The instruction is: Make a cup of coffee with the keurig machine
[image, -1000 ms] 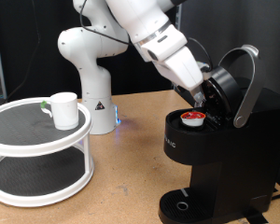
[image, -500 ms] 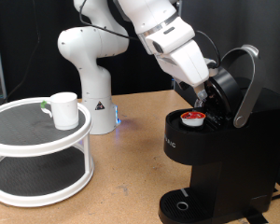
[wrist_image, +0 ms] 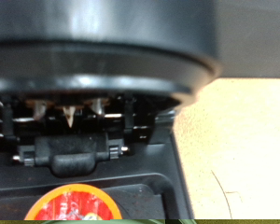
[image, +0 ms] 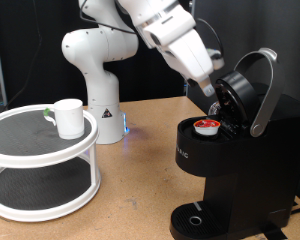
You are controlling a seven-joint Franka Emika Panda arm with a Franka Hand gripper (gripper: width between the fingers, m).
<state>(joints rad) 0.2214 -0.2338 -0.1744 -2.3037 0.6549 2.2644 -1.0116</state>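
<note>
Claw [image: 216, 100] by keurig machine [image: 230, 170], lid [image: 252, 88] tilted up (open), cup [image: 68, 117] upright

We find the white ceramic mug [image: 68, 117] on the round two-tier stand [image: 40, 160] at the exterior view's left, the tall black brewer [image: 230, 160] at its right, a small pod [image: 206, 125] in its holder.

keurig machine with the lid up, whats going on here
A Franka arm's gripper hangs just above the open keurig machine, holding nothing that shows. The hinged lid is raised, and a pod with a red-orange top already sits in the brew chamber. The cup stands apart on a white two-tier round stand at the exterior view's left, not under the machine.
</note>
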